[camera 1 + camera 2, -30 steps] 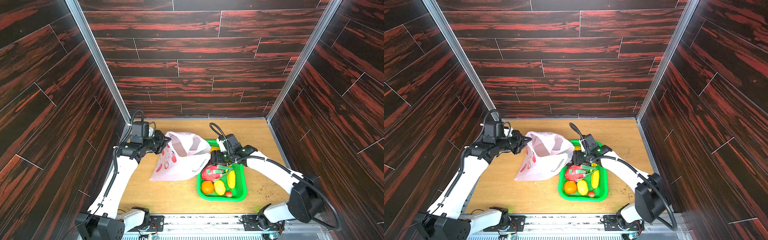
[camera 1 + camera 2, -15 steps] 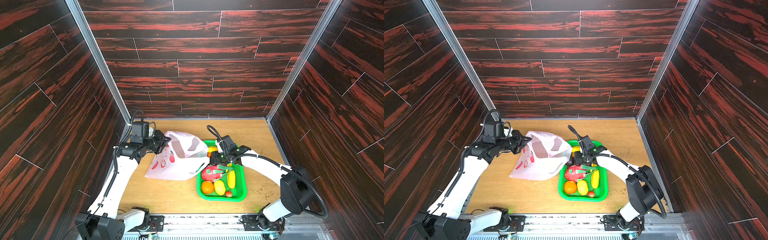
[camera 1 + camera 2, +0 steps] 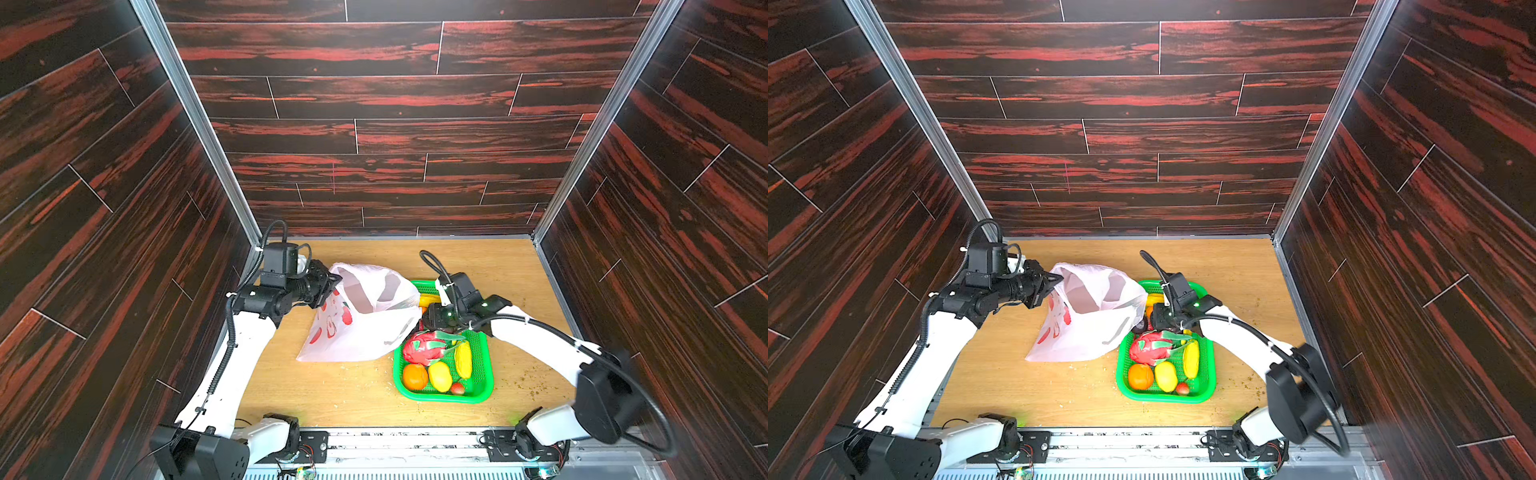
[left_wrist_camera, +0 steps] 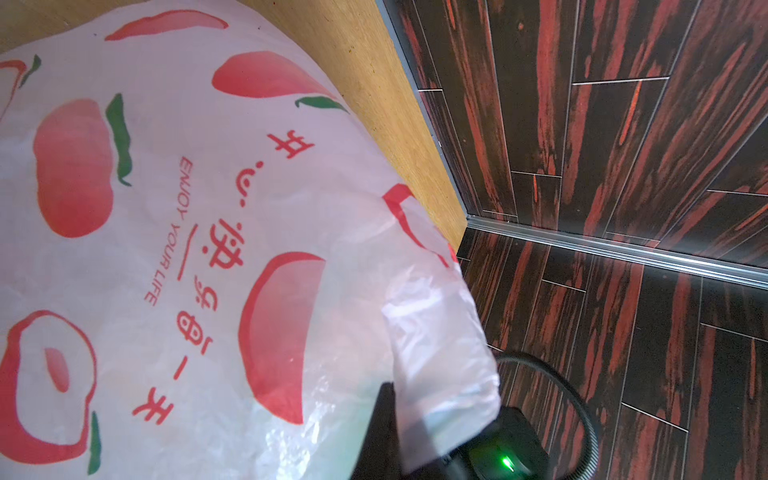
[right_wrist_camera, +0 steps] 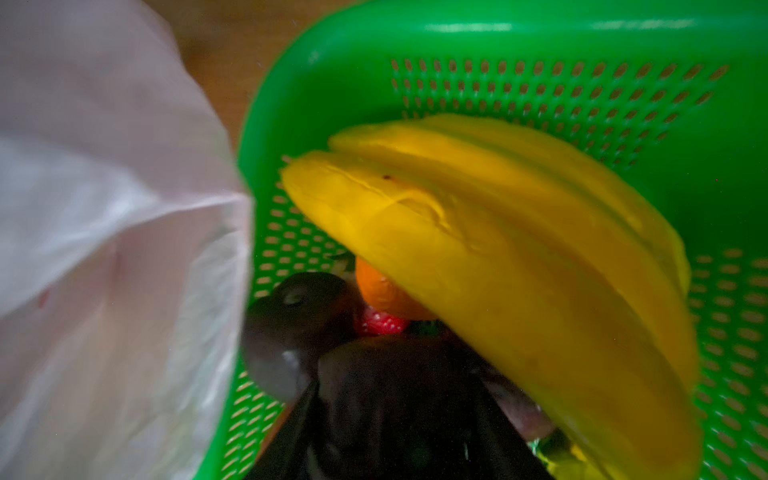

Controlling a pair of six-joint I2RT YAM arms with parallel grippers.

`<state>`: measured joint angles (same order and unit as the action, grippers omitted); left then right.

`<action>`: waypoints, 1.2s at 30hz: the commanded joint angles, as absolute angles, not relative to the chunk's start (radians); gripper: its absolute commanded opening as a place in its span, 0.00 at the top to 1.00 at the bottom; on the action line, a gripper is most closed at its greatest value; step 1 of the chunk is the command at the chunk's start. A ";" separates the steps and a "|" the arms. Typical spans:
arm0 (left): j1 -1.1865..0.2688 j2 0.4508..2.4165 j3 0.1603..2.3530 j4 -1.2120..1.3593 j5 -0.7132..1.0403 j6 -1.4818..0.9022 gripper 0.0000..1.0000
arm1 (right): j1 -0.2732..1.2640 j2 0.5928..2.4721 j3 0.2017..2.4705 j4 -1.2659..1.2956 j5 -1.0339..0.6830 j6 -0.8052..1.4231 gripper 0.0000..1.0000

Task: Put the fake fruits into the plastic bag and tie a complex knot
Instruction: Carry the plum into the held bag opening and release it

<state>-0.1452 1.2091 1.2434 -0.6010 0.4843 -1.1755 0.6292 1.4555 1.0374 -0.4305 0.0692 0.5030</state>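
Note:
The plastic bag (image 3: 365, 324) (image 3: 1088, 324) lies left of the green basket with its mouth held up. My left gripper (image 3: 330, 284) (image 4: 399, 415) is shut on the bag's upper edge. In the basket lie fake fruits: a banana bunch (image 5: 498, 249), a dragon fruit (image 3: 424, 347), an orange (image 3: 414, 376), a lemon (image 3: 439, 376) and a strawberry (image 3: 457, 387). My right gripper (image 3: 428, 318) (image 5: 395, 415) is down in the basket's far left corner, its fingers on both sides of a dark purple ball (image 5: 395, 382). A second purple ball (image 5: 291, 324) sits beside it. No knot shows.
The green mesh basket (image 3: 444, 397) (image 5: 540, 50) stands right of centre, its left rim touching the bag. Dark panelled walls close in the wooden table (image 3: 332, 399) on three sides. Crumbs are scattered right of the basket.
My right gripper's jaws have narrowed around the dark purple ball in the basket's far corner. The bag's lower part has shifted a little; the left arm holds where it was.

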 commanded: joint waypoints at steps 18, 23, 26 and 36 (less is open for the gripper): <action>-0.179 1.182 1.227 -0.542 0.495 -1.210 1.00 | 0.726 1.220 1.149 -0.314 -0.092 0.565 0.63; -0.193 1.178 1.218 -0.536 0.492 -1.219 1.00 | 0.813 1.326 1.208 -0.188 -0.130 0.584 0.63; -0.200 1.174 1.204 -0.526 0.493 -1.230 1.00 | 0.844 1.393 1.236 -0.124 -0.157 0.601 0.63; -0.209 1.166 1.175 -0.502 0.493 -1.249 1.00 | 0.888 1.581 1.270 0.069 -0.168 0.643 0.62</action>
